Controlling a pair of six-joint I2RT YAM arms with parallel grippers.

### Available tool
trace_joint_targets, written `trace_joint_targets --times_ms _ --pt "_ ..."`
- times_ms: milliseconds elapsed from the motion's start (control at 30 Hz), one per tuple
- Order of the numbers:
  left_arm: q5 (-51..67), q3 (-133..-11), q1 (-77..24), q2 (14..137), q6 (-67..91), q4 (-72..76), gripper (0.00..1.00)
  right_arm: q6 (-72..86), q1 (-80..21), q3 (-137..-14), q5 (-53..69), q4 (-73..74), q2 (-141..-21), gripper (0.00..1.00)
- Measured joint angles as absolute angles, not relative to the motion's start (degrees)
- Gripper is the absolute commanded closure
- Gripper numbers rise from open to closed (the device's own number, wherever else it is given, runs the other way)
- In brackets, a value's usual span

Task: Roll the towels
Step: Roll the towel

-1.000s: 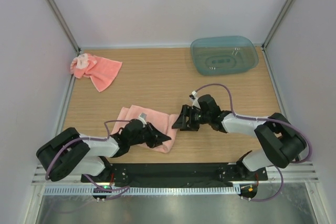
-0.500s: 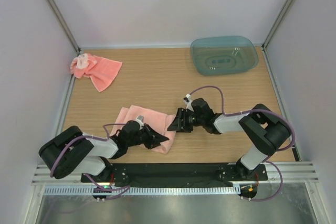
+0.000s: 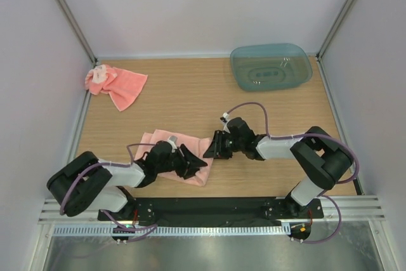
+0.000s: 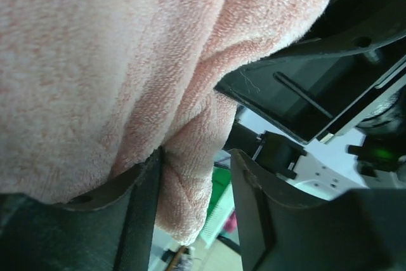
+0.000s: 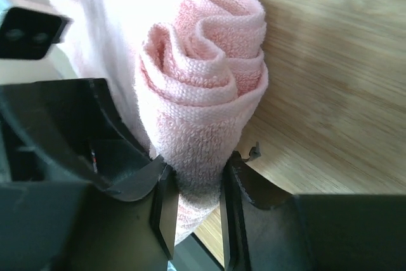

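One salmon-pink towel [image 3: 168, 139] lies flat on the wooden table near the front, with its right end lifted and curled. My left gripper [image 3: 194, 162] is at its near right corner. In the left wrist view [image 4: 196, 157] it is opening around a thick fold of the towel [image 4: 95, 61]. My right gripper [image 3: 211, 148] is at the far right corner. In the right wrist view [image 5: 195, 166] it is shut on the rolled end of the towel [image 5: 203, 68], whose spiral shows above the jaws. The second towel [image 3: 119, 85] lies crumpled at the far left, away from both grippers.
A translucent blue-green tub [image 3: 271, 68] stands at the back right. Cage posts and white walls close in the table on three sides. The two grippers sit close together, nearly touching, near the table's front middle.
My right gripper has moved left onto the towel's right end and closed on it. My left gripper has stayed in place at the near edge. The towel's right end has bunched up.
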State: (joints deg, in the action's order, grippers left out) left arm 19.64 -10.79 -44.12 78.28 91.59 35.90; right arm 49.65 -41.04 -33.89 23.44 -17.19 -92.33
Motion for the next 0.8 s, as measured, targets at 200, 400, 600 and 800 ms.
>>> trace_joint_targets --times_ms 200,400,600,800 --pt "13.45 -20.71 -45.45 67.20 80.03 8.86 0.47 47.00 -41.60 -40.14 19.11 -4.29 -91.33 0.73" --pt "-0.40 -35.14 -50.65 60.10 68.03 -14.87 0.39 44.49 -42.92 -46.17 14.59 7.68 -91.02 0.73" --pt "-12.91 -46.09 -61.45 65.54 58.61 -27.64 0.37 43.05 -45.08 -50.52 10.87 14.83 -91.02 0.72" --pt "-20.91 -53.82 -70.41 76.62 53.69 -31.66 0.37 42.59 -45.98 -52.07 9.08 18.26 -91.05 0.73"
